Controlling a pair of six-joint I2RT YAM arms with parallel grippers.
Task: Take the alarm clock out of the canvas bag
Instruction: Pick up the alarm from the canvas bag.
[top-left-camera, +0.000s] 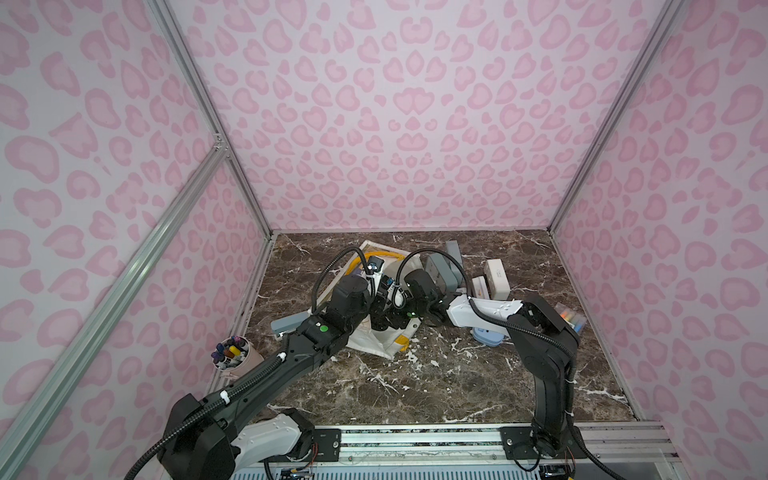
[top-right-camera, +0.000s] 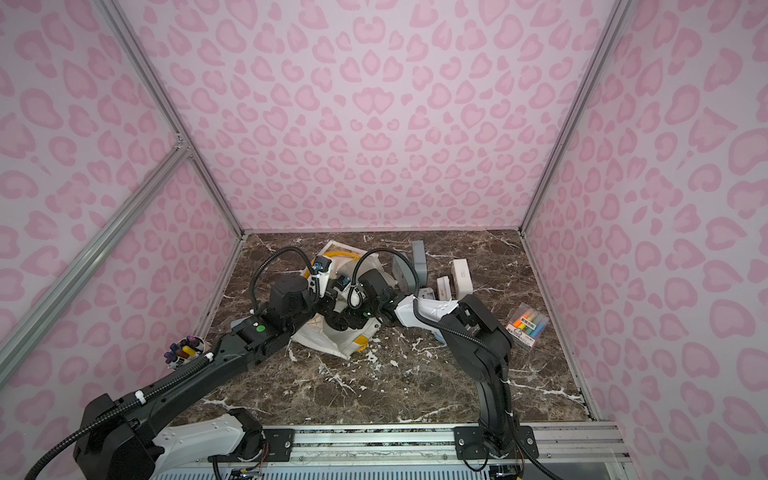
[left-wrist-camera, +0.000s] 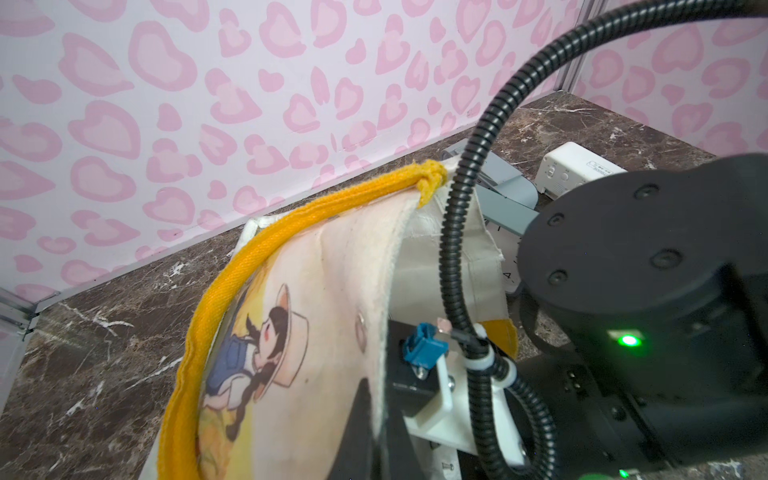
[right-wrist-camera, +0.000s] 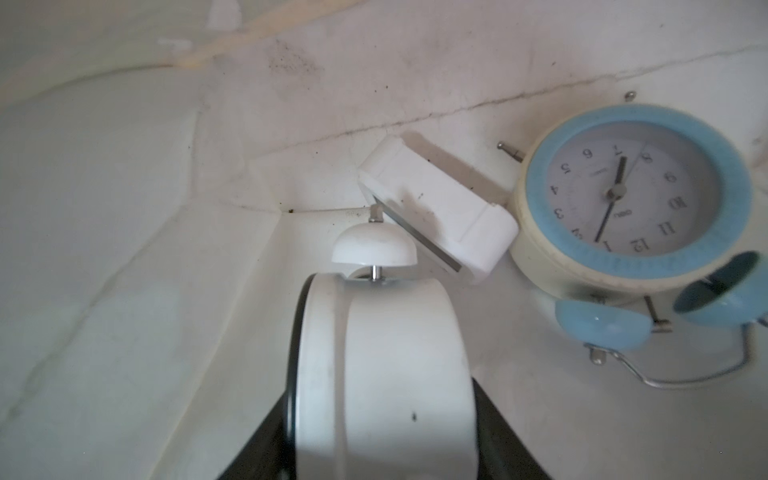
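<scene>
The white canvas bag (top-left-camera: 386, 345) (top-right-camera: 332, 347) lies at the middle back of the marble table, under both arms. In the left wrist view my left gripper (left-wrist-camera: 380, 415) is shut on the rim of the canvas bag (left-wrist-camera: 324, 291), holding the mouth up beside the yellow handle (left-wrist-camera: 291, 220). My right gripper (right-wrist-camera: 384, 440) is inside the bag, shut on a round white alarm clock (right-wrist-camera: 382, 353) with a bell on top. A blue-rimmed alarm clock (right-wrist-camera: 631, 199) and a white rectangular clock (right-wrist-camera: 440, 212) lie deeper in the bag.
A cup of markers (top-left-camera: 232, 353) stands at the left wall. Grey boxes (top-left-camera: 444, 270) and white boxes (top-left-camera: 496, 274) sit behind the right arm, with a pack of highlighters (top-right-camera: 528, 326) at the right. A grey flat thing (top-left-camera: 286, 326) lies left of the bag.
</scene>
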